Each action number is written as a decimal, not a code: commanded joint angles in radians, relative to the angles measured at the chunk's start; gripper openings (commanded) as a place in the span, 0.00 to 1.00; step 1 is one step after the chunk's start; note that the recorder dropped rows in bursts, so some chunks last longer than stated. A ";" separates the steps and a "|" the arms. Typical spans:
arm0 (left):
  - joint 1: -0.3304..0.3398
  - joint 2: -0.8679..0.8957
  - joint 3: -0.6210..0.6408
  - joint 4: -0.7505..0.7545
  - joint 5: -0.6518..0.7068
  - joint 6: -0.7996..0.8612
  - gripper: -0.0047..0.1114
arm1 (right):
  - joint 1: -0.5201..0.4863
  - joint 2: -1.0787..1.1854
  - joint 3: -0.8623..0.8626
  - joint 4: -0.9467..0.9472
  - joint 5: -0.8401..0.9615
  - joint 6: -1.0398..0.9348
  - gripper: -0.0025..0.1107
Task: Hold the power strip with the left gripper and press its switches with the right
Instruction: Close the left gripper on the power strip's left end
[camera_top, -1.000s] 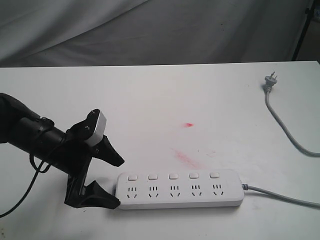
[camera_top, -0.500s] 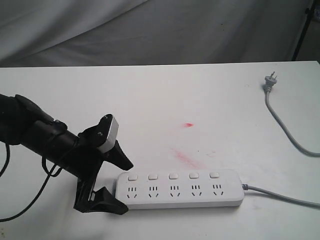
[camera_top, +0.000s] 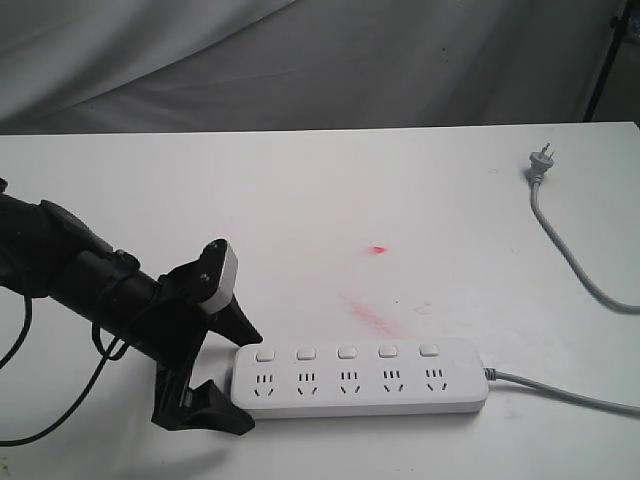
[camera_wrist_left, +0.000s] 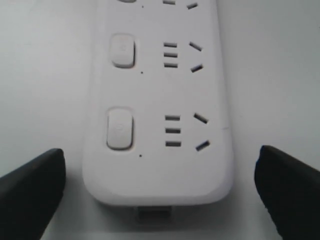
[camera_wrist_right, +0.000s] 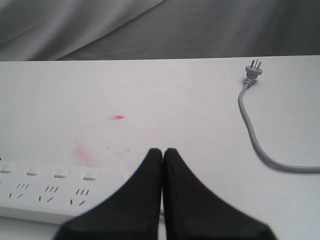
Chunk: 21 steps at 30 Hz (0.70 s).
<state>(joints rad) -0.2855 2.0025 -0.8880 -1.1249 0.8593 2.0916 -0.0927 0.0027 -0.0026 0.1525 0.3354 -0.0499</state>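
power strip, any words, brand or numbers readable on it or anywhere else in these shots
No readable text in any view.
power strip: no brand, word or number shows on its face.
switches: at most a faint mark on each, too blurred to read.

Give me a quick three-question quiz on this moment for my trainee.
1. True or false: the left gripper is shut on the power strip.
2. How many switches does the strip carry? A three, B five, C seven.
3. Fill in: the right gripper is ____ (open or shut).
Key: 1 false, it is open astride the strip's end; 2 B; 3 shut.
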 joint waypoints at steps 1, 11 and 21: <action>-0.007 -0.001 -0.003 -0.018 -0.006 0.003 0.86 | -0.007 -0.003 0.003 -0.009 -0.002 0.003 0.02; -0.007 -0.001 -0.003 -0.018 -0.026 0.003 0.82 | -0.007 -0.003 0.003 -0.009 -0.002 0.003 0.02; -0.007 -0.001 -0.003 -0.018 -0.031 0.003 0.52 | -0.007 -0.003 0.003 -0.009 -0.002 0.003 0.02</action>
<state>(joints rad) -0.2855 2.0025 -0.8880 -1.1336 0.8329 2.0916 -0.0927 0.0027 -0.0026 0.1525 0.3354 -0.0499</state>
